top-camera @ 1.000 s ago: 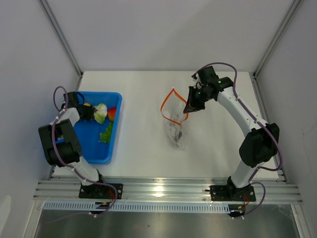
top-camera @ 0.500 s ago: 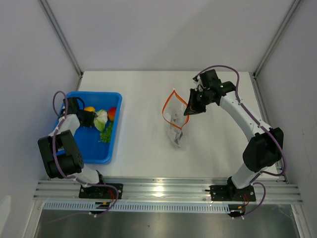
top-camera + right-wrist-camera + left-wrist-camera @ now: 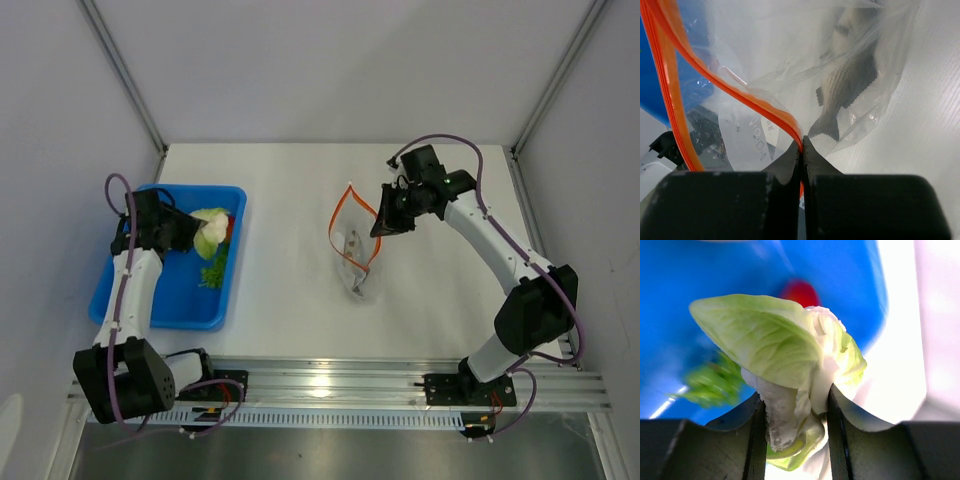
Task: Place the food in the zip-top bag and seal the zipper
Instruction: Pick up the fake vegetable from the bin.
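And the left arm is up! A second ago it sat folded low over the tray [image 3: 160,305]; now it has stretched tall and the left gripper [image 3: 792,425] has lifted the cauliflower [image 3: 785,365] off the tray floor. Its jaws press in on the white stem from both sides, leaf pointing up, and the grip looks firm. The piece hangs above the tray's far right corner. Below it the red piece [image 3: 800,290] and the green leaves [image 3: 215,270] lie in the tray; the yellow fruit I can't make out.

Well right of the tray, the right gripper [image 3: 801,150] has barely shifted. Its fingers are pressed together on the zipper [image 3: 671,90], pinching one lip of the bag [image 3: 355,255] and keeping the mouth open toward the tray. A grey fish [image 3: 845,85] is already inside.

So the pick looks done, and the carry across to the bag should come next. The mouth is narrow and floppy, so that broad leaf could snag on the rim.
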`<state>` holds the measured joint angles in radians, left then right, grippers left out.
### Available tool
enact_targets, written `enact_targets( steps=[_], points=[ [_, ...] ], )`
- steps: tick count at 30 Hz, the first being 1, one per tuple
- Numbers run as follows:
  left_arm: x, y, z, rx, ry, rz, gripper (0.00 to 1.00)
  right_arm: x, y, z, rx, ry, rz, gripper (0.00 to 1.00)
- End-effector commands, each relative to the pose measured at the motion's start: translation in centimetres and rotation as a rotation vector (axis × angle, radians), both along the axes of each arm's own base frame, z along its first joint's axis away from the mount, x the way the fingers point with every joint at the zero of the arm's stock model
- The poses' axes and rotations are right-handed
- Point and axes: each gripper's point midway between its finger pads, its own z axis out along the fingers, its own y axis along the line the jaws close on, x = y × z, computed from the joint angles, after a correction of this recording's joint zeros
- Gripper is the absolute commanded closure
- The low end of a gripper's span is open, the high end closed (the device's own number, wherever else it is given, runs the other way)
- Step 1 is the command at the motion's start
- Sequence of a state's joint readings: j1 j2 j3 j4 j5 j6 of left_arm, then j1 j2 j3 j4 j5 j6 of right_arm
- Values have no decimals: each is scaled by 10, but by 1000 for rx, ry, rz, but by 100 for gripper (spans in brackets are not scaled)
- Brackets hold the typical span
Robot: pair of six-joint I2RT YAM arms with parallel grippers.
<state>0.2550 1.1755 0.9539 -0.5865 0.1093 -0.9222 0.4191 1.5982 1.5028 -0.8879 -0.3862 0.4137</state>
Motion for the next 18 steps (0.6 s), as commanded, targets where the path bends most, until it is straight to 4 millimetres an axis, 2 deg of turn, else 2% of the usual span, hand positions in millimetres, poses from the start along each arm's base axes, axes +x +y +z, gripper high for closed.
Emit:
enact_targets(
  steps=[1, 2, 4, 5, 7, 8, 10, 13, 16, 18],
  points=[
    [5, -53, 45, -9, -109, -193, 99, -2, -2, 13, -48, -53, 1, 100],
    [5, -72, 52, -25, -127, -248, 100, -4, -3, 11, -62, -46, -2, 100],
    [6, -94, 76, -41, -187, -314, 99, -3, -3, 14, -78, -54, -7, 100],
    [1, -120, 84, -67, -209, -401, 99, -4, -4, 13, -89, -46, -10, 100],
    [-3, -143, 110, -83, -277, -481, 99, -5, -3, 13, -96, -45, -6, 100],
    [-10, -163, 118, -109, -302, -557, 100, -4, -6, 14, -108, -49, -15, 100],
    [-14, -184, 151, -133, -433, -651, 99, -5, -5, 14, -115, -48, -14, 100],
    [-38, -231, 187, -188, -565, -884, 100, -8, -1, 18, -114, -51, -15, 100],
    [-57, -257, 204, -252, -610, -1021, 99, -11, 10, 23, -99, -68, -6, 100],
    [-64, -272, 200, -304, -584, -1069, 99, -15, 20, 25, -103, -81, 8, 100]
  ],
)
